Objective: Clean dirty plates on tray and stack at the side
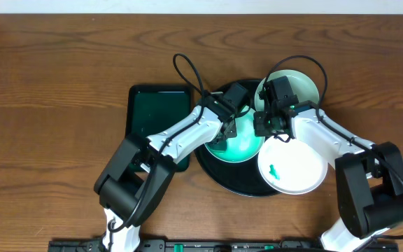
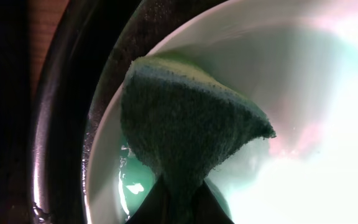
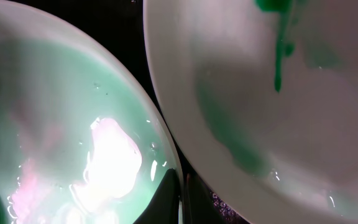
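While left fingers [image 2: 149, 210] clamp a sponge [image 2: 185, 118], right fingers [image 3: 161, 202] seemingly pinch a plate [image 3: 73, 124]

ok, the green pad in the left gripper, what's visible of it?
The pad is dark green, fuzzy like felt or scouring fibre. The left gripper pinches its lower end, so it fans into a rumpled wedge. It lies over the rim and inner wall of a glossy green-tinted plate in the black tray; contact looks likely.
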